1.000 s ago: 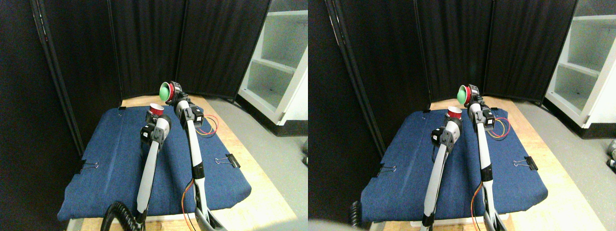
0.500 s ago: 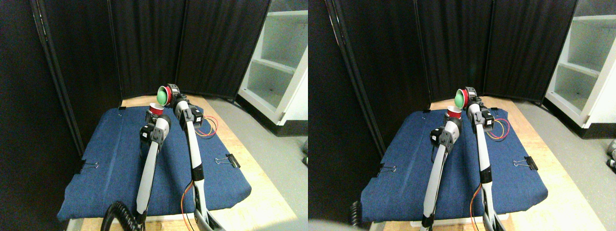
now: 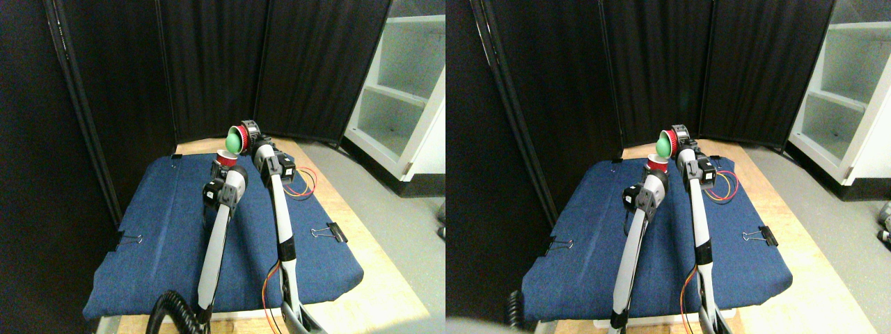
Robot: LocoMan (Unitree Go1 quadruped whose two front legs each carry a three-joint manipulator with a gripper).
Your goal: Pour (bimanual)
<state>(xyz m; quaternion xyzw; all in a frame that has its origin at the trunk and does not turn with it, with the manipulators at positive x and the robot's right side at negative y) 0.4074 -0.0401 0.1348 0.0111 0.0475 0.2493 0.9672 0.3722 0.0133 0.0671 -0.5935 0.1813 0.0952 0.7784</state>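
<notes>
2 red cups up in the air here. The upper red cup (image 3: 240, 138) is tipped over on its side, mouth facing the robot's left, and a green ball (image 3: 232, 142) sits right at its rim, half out. Just below and to the left is the lower red cup (image 3: 224, 159), standing upright with its white inside showing — the ball looks like it's hanging right over its mouth, maybe already touching the rim, can't really tell.

The right gripper (image 3: 250, 132) has the tipped cup, and the left gripper (image 3: 227, 167) has the upright one from underneath. The fingers on both are tiny and mostly hidden behind the cups, so I can't tell how they're set, just that each cup sits at the end of its arm.

Both pale arms rise from the bottom edge, the right one with red and yellow wires (image 3: 301, 182) looping beside it, the left one with a black coiled cable (image 3: 170, 309) near its base.

Underneath it all is a blue cloth (image 3: 153, 243) spread over a light wooden worktop (image 3: 379, 278) — pinned down at the edges with black binder clips (image 3: 333, 232). Bare wood shows along the right side and at the far end.

Room-wise: black folding screen panels (image 3: 209, 62) wall off the back and left, a white shelf unit (image 3: 411, 83) stands at the right, and there's grey floor (image 3: 390, 209) between it and the worktop.
</notes>
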